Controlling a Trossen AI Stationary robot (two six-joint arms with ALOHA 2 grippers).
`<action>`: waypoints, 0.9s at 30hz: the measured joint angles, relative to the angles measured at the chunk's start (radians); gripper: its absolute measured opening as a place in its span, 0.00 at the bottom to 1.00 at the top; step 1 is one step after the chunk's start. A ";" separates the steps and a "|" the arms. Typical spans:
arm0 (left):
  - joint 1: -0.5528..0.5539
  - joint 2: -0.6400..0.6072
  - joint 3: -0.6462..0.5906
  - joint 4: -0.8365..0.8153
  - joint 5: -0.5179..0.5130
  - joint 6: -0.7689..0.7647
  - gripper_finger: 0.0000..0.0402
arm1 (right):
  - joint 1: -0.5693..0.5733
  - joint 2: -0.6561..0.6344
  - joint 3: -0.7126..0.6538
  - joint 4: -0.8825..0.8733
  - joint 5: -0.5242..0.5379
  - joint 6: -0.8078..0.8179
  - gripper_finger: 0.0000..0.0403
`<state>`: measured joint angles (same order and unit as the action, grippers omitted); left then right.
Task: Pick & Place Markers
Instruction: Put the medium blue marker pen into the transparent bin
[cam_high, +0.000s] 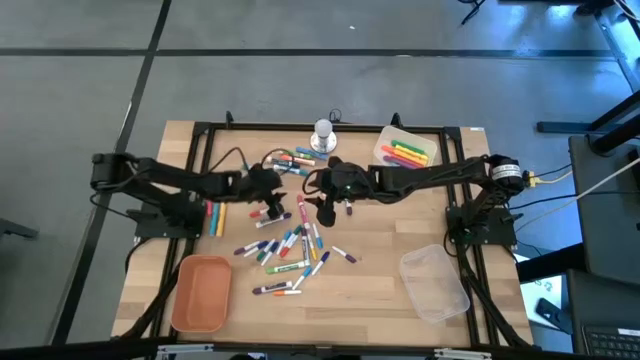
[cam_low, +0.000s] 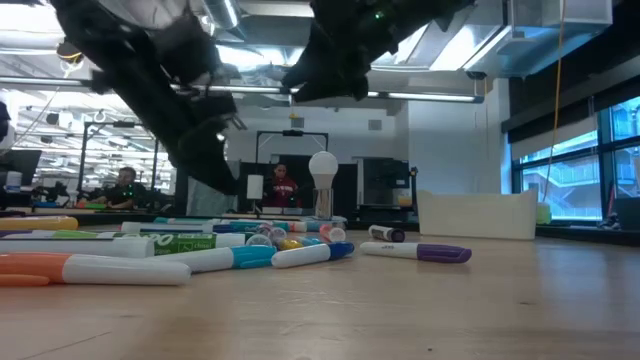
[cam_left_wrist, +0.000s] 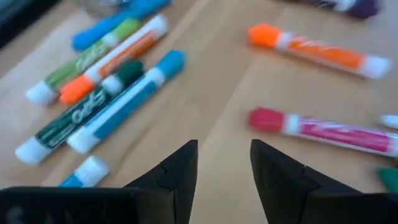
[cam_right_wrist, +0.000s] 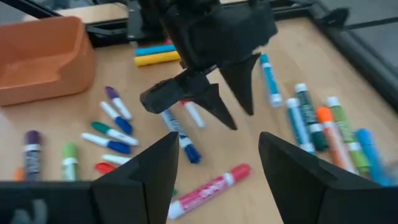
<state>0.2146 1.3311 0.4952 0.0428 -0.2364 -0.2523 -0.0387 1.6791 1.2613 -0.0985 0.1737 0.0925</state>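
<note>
Below, markers (cam_high: 285, 250), open jaws above

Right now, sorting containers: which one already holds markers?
The clear bin at the table's far right corner; the orange bin and the other clear bin hold none.

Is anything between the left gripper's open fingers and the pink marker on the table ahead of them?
Nothing visible: the left gripper is open and empty, with only bare table before the pink marker.
</note>
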 joint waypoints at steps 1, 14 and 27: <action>0.028 0.007 0.000 -0.009 0.003 0.001 0.36 | 0.000 0.000 0.000 0.000 0.019 -0.016 0.55; 0.293 -0.010 0.000 -0.168 -0.043 0.124 0.36 | -0.005 0.000 0.000 0.011 0.306 -0.051 0.55; 0.331 0.064 0.000 -0.166 -0.027 0.269 0.48 | 0.014 0.000 0.000 -0.013 0.305 -0.030 0.55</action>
<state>0.5453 1.3949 0.4950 -0.1230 -0.2637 0.0163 -0.0252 1.6789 1.2613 -0.1112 0.4790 0.0622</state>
